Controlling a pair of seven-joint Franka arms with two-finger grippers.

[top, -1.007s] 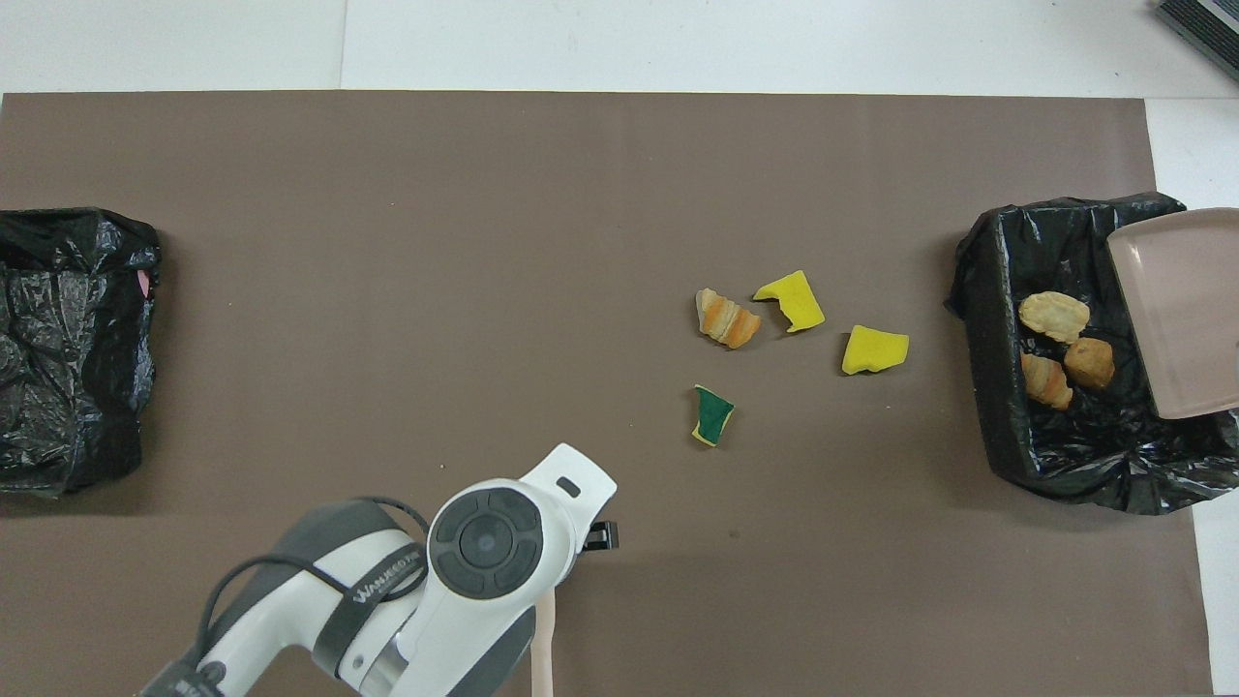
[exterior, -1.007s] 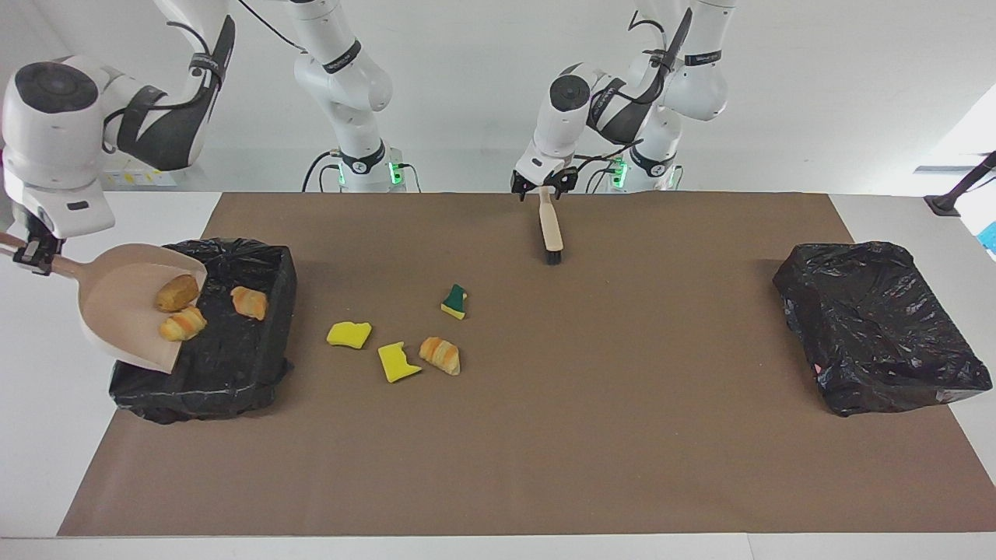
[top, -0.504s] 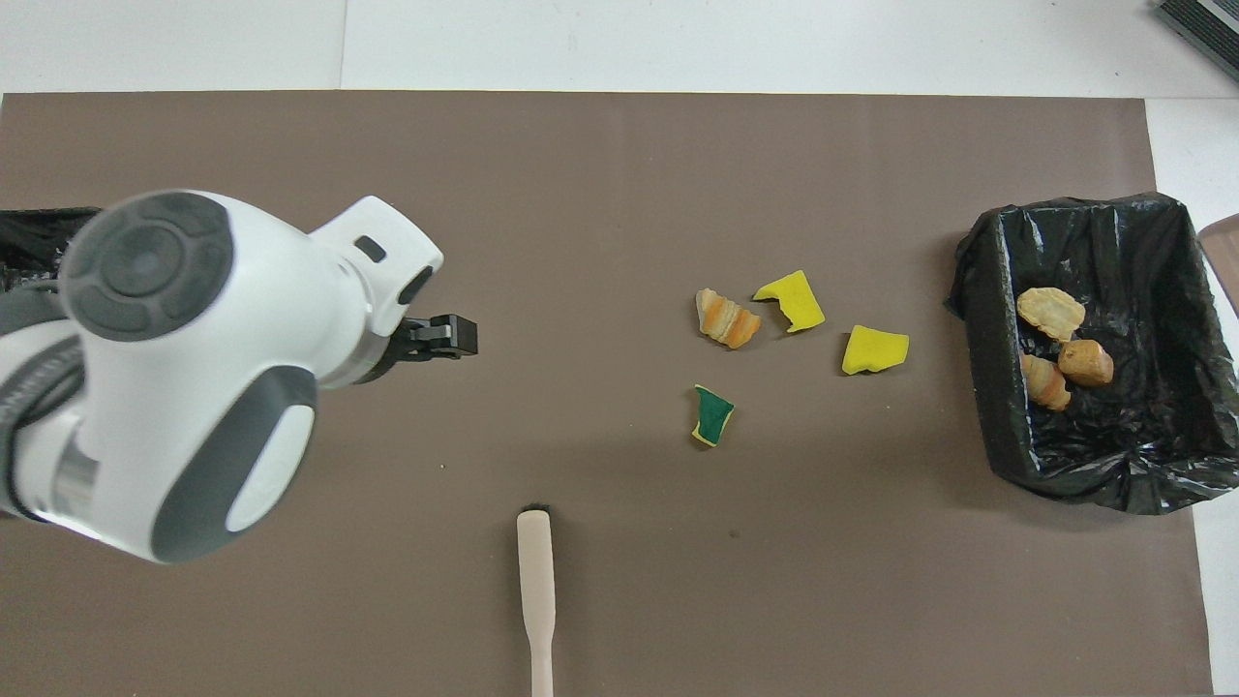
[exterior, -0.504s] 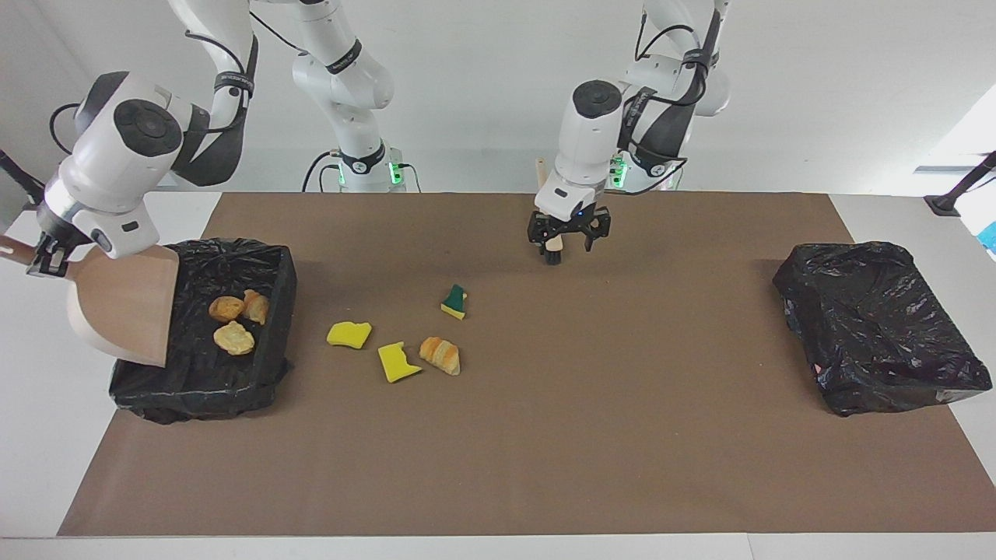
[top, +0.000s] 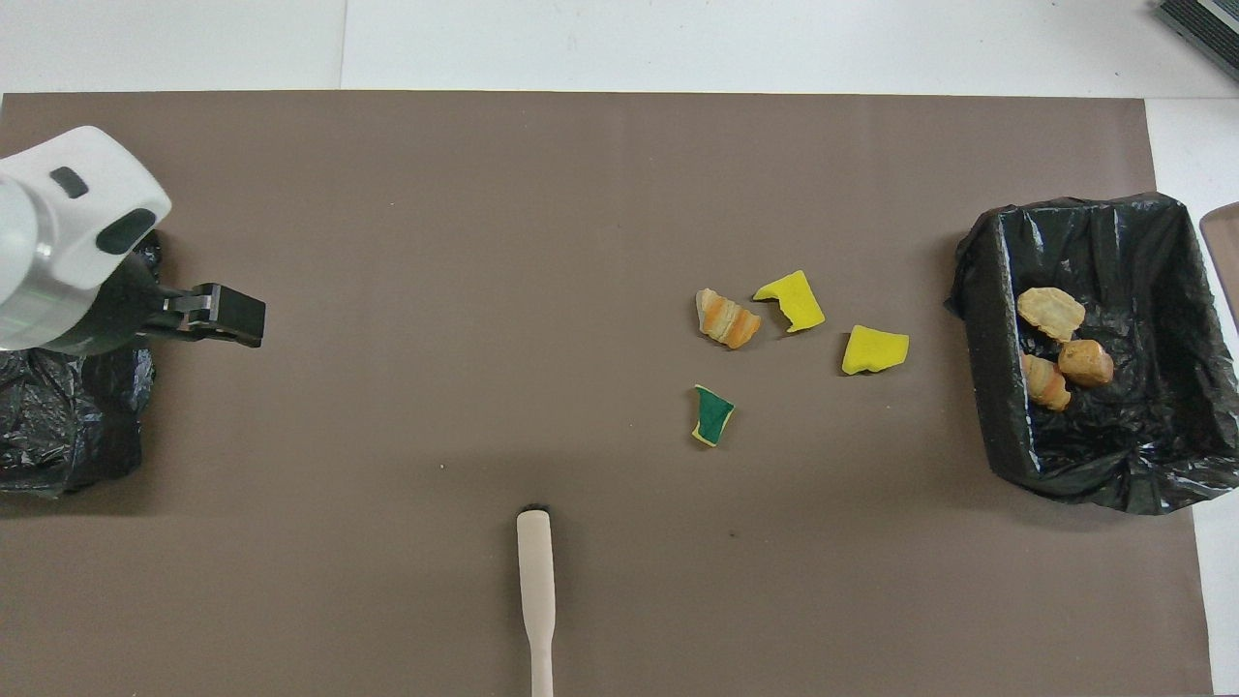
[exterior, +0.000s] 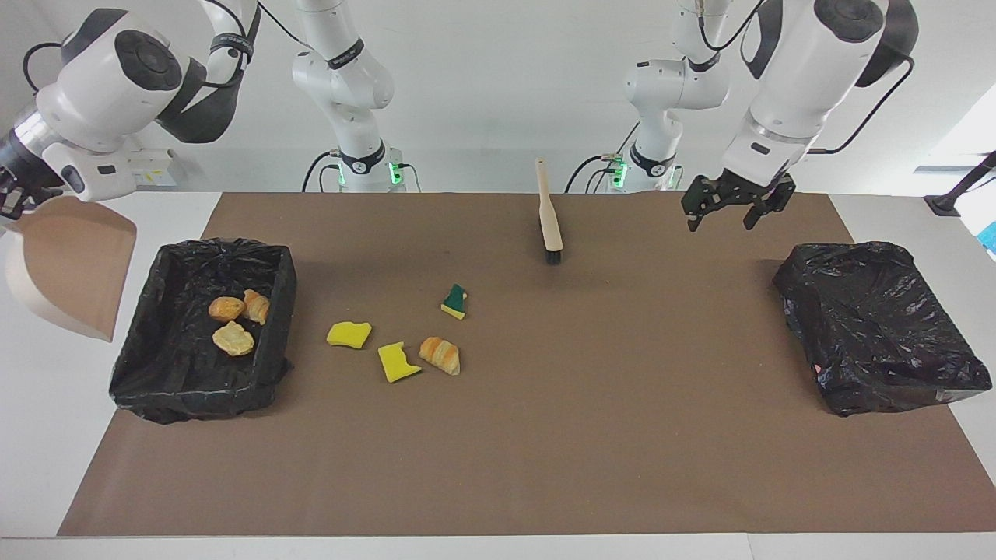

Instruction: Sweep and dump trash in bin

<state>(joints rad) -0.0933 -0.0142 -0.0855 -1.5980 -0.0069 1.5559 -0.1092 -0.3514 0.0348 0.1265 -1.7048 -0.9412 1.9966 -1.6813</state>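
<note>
The right gripper (exterior: pixel 9 204), clamped on the dustpan (exterior: pixel 66 268), has lifted it clear of the bin (exterior: pixel 276 311), leaving three pastries (exterior: pixel 231 320) dumped inside. The left gripper (exterior: pixel 731 204), jaws apart, has let go of the brush (exterior: pixel 549 220) and swung over the mat toward the second bin (exterior: pixel 879 327). Four scraps (exterior: pixel 398 341) remain on the mat, beside the first bin, well apart from both grippers.

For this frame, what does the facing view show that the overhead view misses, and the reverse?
Facing view only: the right gripper holding the dustpan beside the open bin, and both arm bases. Overhead view only: a dark object at the table's corner. Both: the left gripper near the closed bag, the brush, three pastries binned, and four scraps on the mat.
</note>
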